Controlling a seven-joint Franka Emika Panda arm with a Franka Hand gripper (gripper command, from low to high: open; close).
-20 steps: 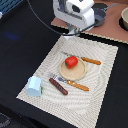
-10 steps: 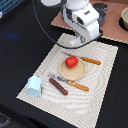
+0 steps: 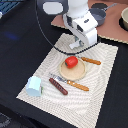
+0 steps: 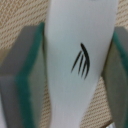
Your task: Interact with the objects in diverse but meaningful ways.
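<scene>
As the wrist view fills almost wholly with it, the white elongated piece (image 4: pixel 80 60) sits between the two green-edged grey fingers (image 4: pixel 22 80) of the gripper (image 3: pixel 78 44), which close narrowly on it from either side; a small black mark of curved strokes shows on its pale face, and the woven mat lies behind. In the exterior view the nearest thing is the light blue cup (image 3: pixel 34 86), lying on the near corner of the striped placemat (image 3: pixel 102 75) towards the exterior view's left; whether anything is inside it cannot be told. Just beside it, towards the middle of the mat, lies the dark brown sausage (image 3: pixel 58 86), slanted, and next to that an orange-handled fork (image 3: pixel 71 83) running alongside. Beyond these sits a round wooden plate (image 3: pixel 72 73) holding the red tomato (image 3: pixel 71 62), which rests on the plate's far half. An orange-handled knife (image 3: pixel 90 61) lies just beside the plate on the exterior view's right. Farther still, the white arm (image 3: pixel 82 22) reaches down steeply over the far edge of the mat, its wrist block bulky and the claw pointing at the cloth, well apart from the plate. Behind it a grey pot (image 3: pixel 99 14) stands on a brown board (image 3: pixel 112 31), its contents out of sight.
</scene>
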